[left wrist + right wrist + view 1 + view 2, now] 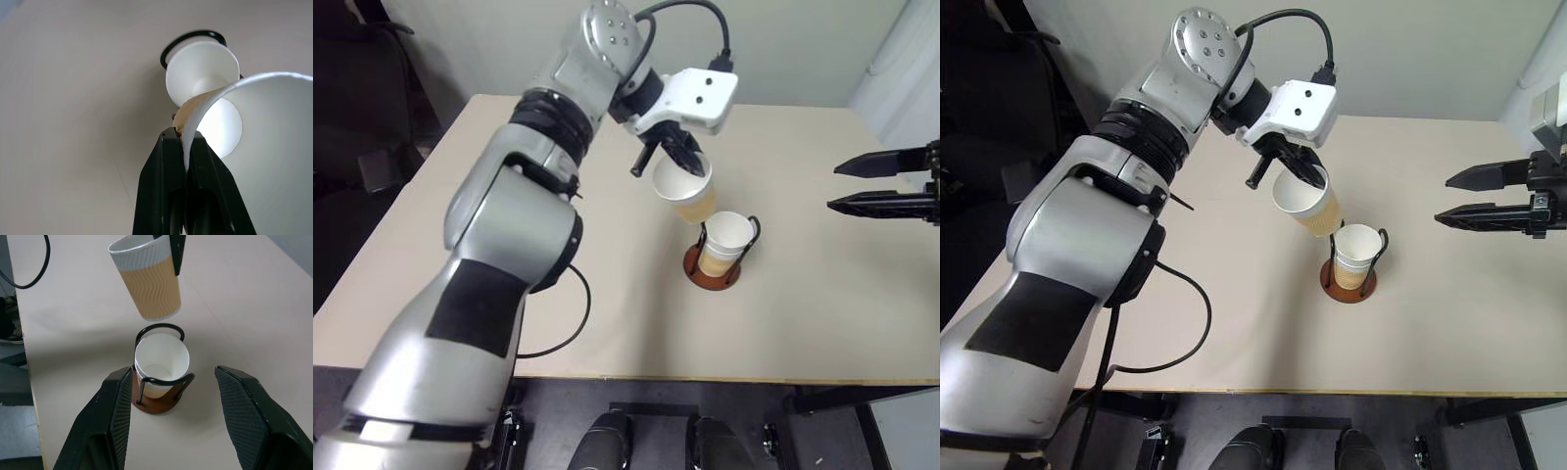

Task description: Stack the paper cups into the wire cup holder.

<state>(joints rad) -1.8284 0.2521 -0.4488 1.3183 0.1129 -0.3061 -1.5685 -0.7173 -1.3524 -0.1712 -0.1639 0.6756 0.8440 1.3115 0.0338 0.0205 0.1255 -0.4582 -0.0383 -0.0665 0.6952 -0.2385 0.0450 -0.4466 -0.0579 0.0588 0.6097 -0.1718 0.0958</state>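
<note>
My left gripper [677,157] is shut on the rim of a tan paper cup [686,192], one finger inside and one outside. The cup hangs tilted in the air, just above and to the left of the wire cup holder [712,278]. The holder stands mid-table on its reddish-brown disc with black wire loops. Another paper cup [725,239] stands upright in it, white inside showing. In the left wrist view the pinched rim [188,139] sits between the black fingers [159,191]. My right gripper [834,186] hovers open far to the right, aimed at the holder [156,405], nothing between its fingers.
The beige table [822,313] carries the holder alone. A black cable [570,323] loops from my left arm over the table's near-left part. A pale wall [803,49] runs behind the far edge, and a dark chair [352,117] stands off the table's left side.
</note>
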